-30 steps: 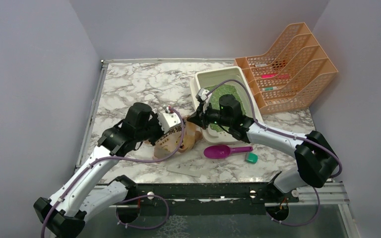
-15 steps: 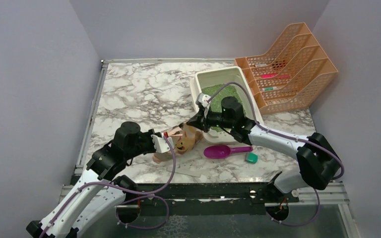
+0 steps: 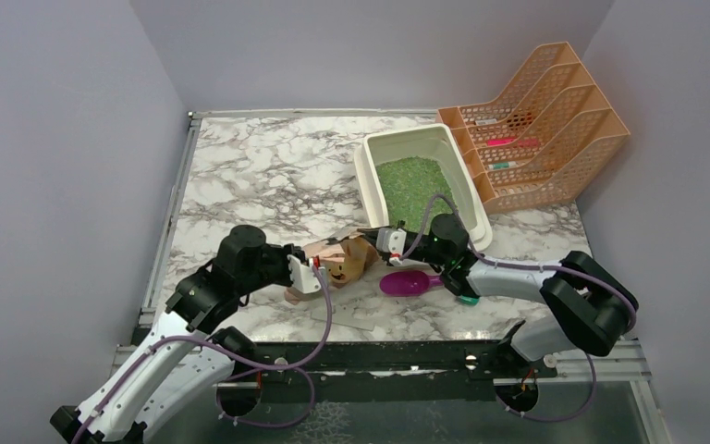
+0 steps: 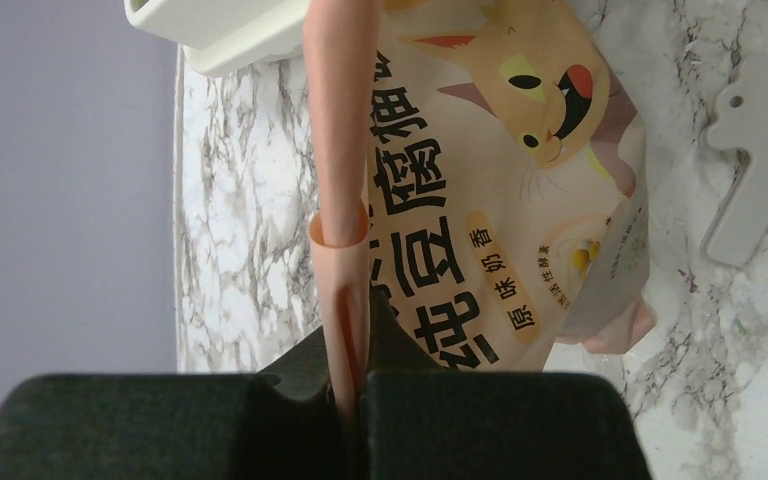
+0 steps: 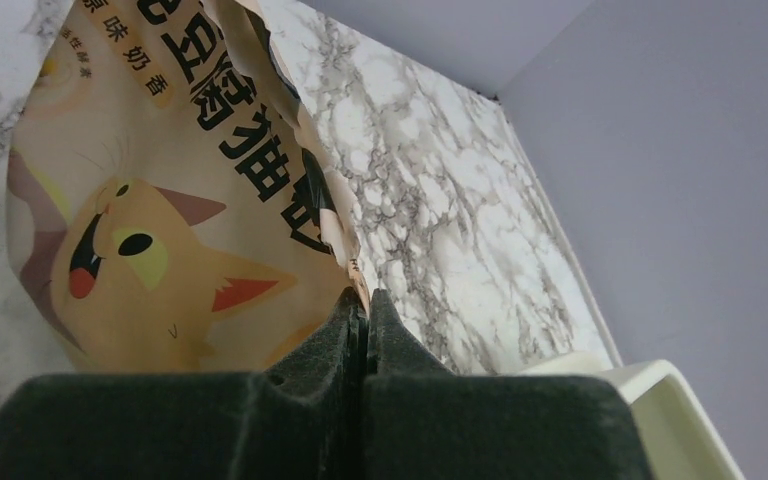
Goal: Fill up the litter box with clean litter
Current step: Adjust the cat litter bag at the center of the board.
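Observation:
The cream-white litter box (image 3: 366,181) stands at the back right, holding a bed of green clean litter (image 3: 413,181). A tan paper bag (image 3: 344,261) with a cat picture and dark characters is held upright in front of the box. My left gripper (image 3: 312,275) is shut on the bag's folded left edge (image 4: 345,150), seen close up at the left gripper (image 4: 353,352). My right gripper (image 3: 381,239) is shut on the bag's torn top edge (image 5: 345,255), seen close up at the right gripper (image 5: 363,300). A corner of the box (image 5: 665,400) shows beside the right gripper.
An orange mesh file rack (image 3: 538,125) stands right of the box. A magenta scoop (image 3: 411,282) and a small teal block (image 3: 468,294) lie near the right arm. A white flat piece (image 4: 760,150) lies beside the bag. Grey walls close in the left, back and right.
Both grippers have turned with the bag. The right gripper left the space over the box, and the bag is still held upright by both grippers.

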Available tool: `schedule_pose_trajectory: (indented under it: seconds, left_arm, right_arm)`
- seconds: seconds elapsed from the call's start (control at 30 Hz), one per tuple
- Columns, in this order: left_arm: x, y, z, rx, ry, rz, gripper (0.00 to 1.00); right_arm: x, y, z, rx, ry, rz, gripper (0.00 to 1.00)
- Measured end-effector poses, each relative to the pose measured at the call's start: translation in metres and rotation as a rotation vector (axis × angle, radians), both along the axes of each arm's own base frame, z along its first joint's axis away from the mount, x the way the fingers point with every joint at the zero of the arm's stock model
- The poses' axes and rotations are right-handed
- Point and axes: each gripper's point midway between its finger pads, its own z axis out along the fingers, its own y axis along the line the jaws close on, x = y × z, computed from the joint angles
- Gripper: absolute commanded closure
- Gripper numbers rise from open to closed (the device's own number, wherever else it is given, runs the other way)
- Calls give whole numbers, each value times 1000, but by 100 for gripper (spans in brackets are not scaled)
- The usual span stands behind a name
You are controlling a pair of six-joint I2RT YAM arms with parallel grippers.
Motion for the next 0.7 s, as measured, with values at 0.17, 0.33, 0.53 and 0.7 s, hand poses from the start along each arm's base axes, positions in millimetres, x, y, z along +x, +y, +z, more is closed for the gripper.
schedule_pose_trajectory:
  seconds: [0.17, 0.33, 0.53, 0.7]
  left_arm:
    - [4, 2, -1, 37, -24, -7, 100]
    - [9, -1, -4, 92, -50, -17, 100]
    - [10, -3, -6, 149, -80, -25, 100]
    - [9, -4, -5, 179, -107, -48, 100]
  right_arm:
    - [11, 4, 3, 14, -72, -25, 99]
    - [20, 4, 3, 19, -105, -63, 99]
    - [20, 0, 0, 11, -106, -75, 98]
    - [18, -1, 0, 6, -114, -73, 95]
